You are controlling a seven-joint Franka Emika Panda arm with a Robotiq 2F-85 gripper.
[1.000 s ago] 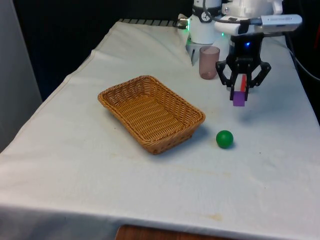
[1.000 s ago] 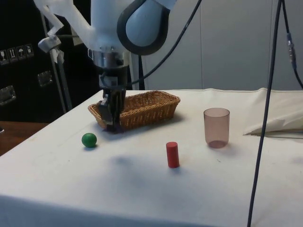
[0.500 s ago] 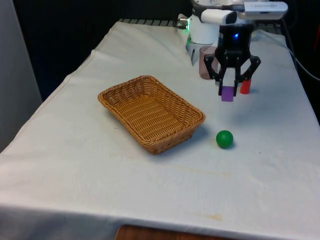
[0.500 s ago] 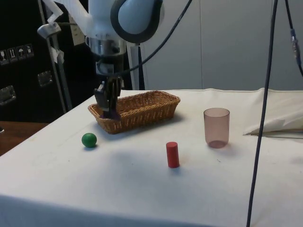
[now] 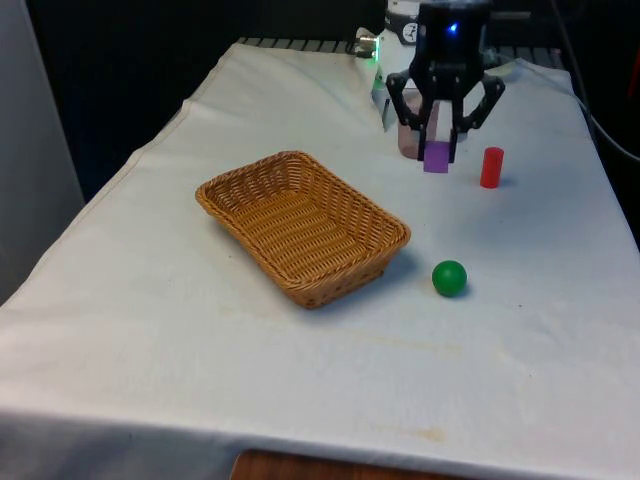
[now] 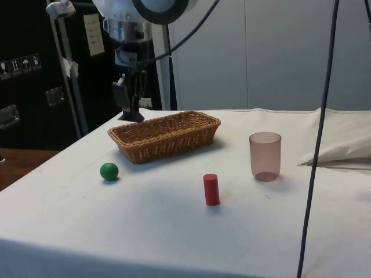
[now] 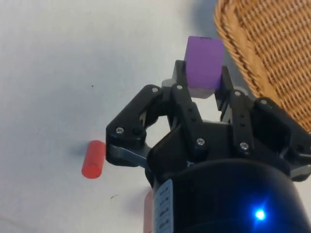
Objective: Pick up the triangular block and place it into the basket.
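My gripper [image 5: 438,152] is shut on a purple block [image 5: 437,157], held well above the cloth. In the wrist view the purple block [image 7: 204,65] sits clamped between the two black fingers [image 7: 179,80], with the basket's rim [image 7: 252,63] just beside it. The woven wicker basket [image 5: 300,222] rests mid-table, to the front view's left of my gripper. From the side, my gripper [image 6: 131,111] hangs high over the cloth beside the basket [image 6: 165,134], above rim level.
A green ball [image 5: 449,277] lies near the basket's corner. A red cylinder [image 5: 490,167] stands upright to the front view's right of my gripper. A translucent pink cup [image 6: 265,156] stands beyond it. White cloth folds [image 6: 342,147] lie at the table's end.
My gripper has risen and moved toward the front view's left with the purple block in it, coming closer to the basket. The red cylinder, formerly behind the fingers, now stands uncovered.
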